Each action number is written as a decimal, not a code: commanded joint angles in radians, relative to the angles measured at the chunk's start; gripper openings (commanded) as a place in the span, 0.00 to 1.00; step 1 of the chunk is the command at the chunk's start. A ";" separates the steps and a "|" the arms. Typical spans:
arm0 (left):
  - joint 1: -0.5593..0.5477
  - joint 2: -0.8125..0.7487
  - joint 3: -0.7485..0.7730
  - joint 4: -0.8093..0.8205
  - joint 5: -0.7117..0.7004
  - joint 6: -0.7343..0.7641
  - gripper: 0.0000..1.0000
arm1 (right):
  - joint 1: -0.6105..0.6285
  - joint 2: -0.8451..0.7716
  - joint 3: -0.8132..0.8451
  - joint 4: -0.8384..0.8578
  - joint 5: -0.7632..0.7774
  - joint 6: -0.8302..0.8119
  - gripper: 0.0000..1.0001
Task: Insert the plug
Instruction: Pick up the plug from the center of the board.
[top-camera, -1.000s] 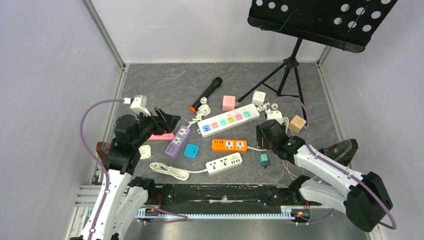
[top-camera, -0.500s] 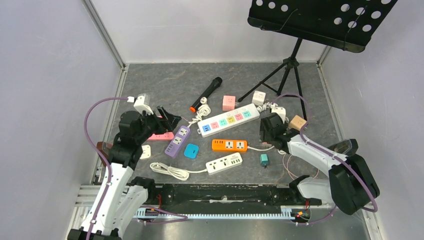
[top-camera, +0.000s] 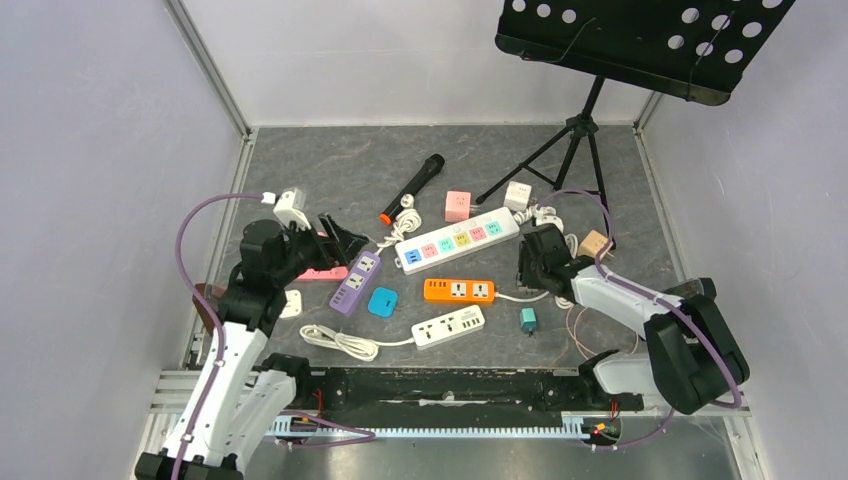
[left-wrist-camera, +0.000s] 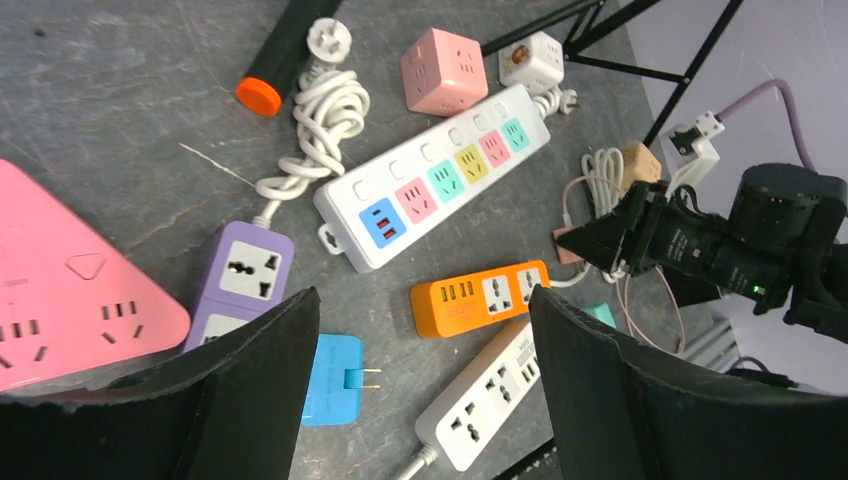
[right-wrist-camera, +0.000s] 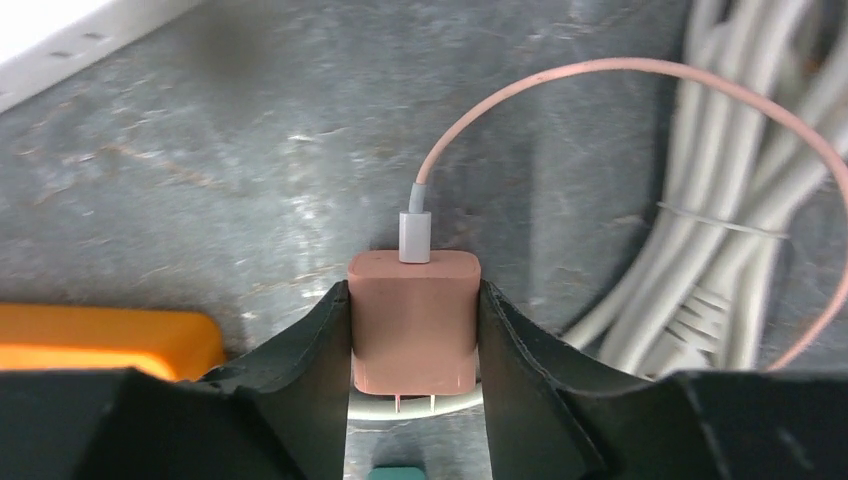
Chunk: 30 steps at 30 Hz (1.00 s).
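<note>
1. The right end effector is closed to a narrow gap, its black fingers pressed on both flat sides of the small dusty-pink boxy plastic charger plug. The plug is gripped.
2. The charger plug lies low on the grey stone-look matte tabletop, just right of the rounded end of the orange glossy plastic power strip and near a bundle of white rubbery cables.
3. A thin pink cable leaves the plug's far face through a silver-white connector and loops right.
4. Handling, as a judgement: it is light and rigid, and the smooth shell could slip or twist. The soft cable may tug. The best hold is mid-body on the 2 flat sides, clear of prongs and connector.
5. The left end effector is wide open and empty.
</note>
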 joint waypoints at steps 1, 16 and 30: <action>-0.011 0.036 0.026 0.049 0.138 -0.052 0.82 | -0.001 -0.061 0.008 0.115 -0.185 -0.012 0.28; -0.482 0.275 0.006 0.472 -0.064 -0.070 0.80 | 0.075 -0.314 -0.069 0.649 -0.468 0.408 0.31; -0.771 0.505 0.100 0.736 -0.460 0.108 0.79 | 0.133 -0.414 -0.057 0.656 -0.275 0.771 0.31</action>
